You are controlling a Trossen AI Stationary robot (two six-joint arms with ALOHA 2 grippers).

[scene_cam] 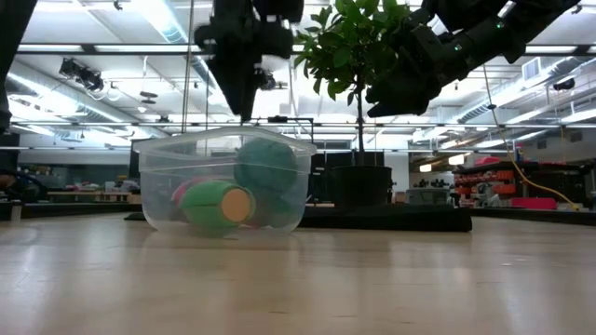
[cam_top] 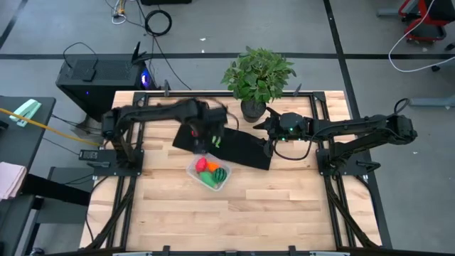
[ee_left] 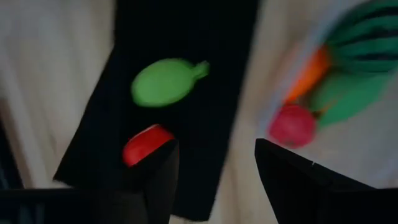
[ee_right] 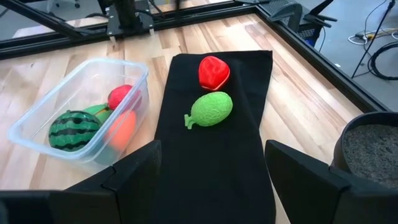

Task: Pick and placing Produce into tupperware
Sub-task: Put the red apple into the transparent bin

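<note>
Two dark arms reach in over a pale wooden worktop [cam_top: 270,213], the left arm [cam_top: 153,114] from the left and the right arm [cam_top: 362,128] from the right. Near the far edge stands a leafy potted plant [cam_top: 257,78], and just in front of it lies a black cloth mat [ee_right: 211,155]. Beside the mat, toward the near side, sits the clear plastic container [cam_top: 207,173], on the bare wood with one corner close to the cloth.

Inside the container lie four pieces of toy produce: a dark striped green melon [ee_right: 74,129], a plain green piece [ee_right: 99,112], an orange carrot [ee_right: 124,130] and a small red fruit [ee_right: 119,96]. Two more pieces rest on the mat, just beside each other: a light green fruit with a short stem [ee_right: 211,109] and a red strawberry-like fruit [ee_right: 213,71].

The left gripper [ee_left: 214,168] hangs above the mat's left end, over the red fruit, its jaws spread and holding nothing. The right gripper [ee_right: 211,168] hovers over the mat's right end near the plant pot, jaws likewise spread wide and empty.
</note>
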